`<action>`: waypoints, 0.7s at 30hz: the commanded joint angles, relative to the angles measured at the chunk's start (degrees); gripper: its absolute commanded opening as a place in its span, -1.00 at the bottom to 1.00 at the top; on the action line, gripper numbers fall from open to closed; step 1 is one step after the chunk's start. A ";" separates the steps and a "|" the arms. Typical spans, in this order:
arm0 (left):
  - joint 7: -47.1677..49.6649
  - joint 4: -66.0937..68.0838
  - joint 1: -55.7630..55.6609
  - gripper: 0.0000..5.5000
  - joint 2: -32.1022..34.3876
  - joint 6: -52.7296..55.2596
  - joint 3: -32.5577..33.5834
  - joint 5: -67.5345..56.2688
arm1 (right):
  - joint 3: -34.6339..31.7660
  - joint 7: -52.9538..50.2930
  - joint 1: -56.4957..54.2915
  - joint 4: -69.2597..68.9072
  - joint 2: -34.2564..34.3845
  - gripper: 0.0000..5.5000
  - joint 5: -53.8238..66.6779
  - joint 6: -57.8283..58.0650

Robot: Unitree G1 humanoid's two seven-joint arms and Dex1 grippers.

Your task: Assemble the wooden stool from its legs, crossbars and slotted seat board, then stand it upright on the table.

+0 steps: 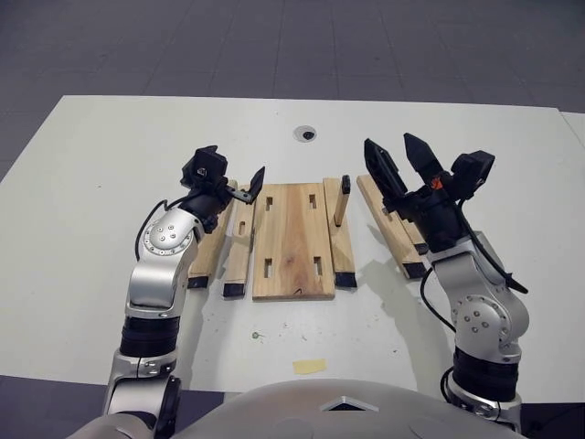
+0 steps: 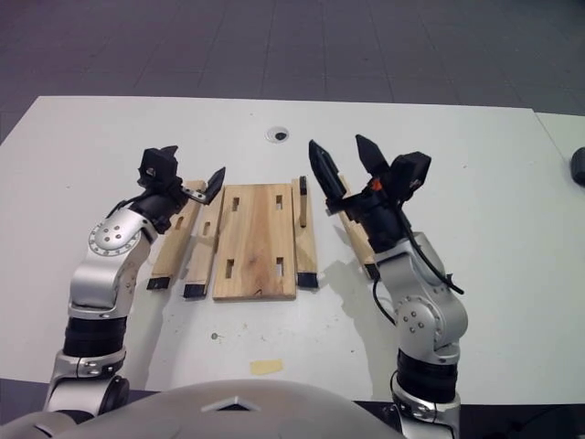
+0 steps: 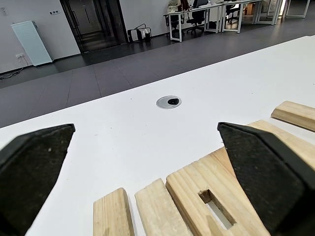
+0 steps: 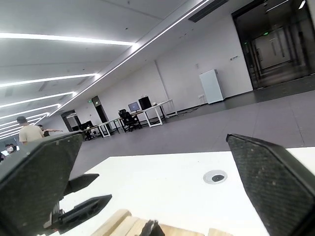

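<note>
The seat board lies flat near the middle of the white table, with its four slots facing up. Just beside its left edge, two wooden bars lie side by side, their black-capped ends pointing to the near edge of the table. Along the right edge of the board lies another bar, touching it. A short piece stands upright on this bar, with its black tip at the top. More to the right lie some slanted wooden parts, partly hidden by the right arm, so I cannot tell how many they are.

The left gripper hangs over the far ends of the two left bars. Its fingers are wide apart with nothing between them. The right gripper stands above the far end of the slanted parts, its tips pointing up and away. Its fingers are also spread wide and hold nothing.

A round cable hole sits close to the far edge of the table, beyond the board. A scrap of yellow tape lies close to the near edge
</note>
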 commanded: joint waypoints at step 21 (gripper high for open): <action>-0.13 2.67 -1.48 0.96 -0.24 -0.57 -2.00 0.77 | 7.47 1.25 -23.50 13.22 1.59 0.95 -1.55 7.47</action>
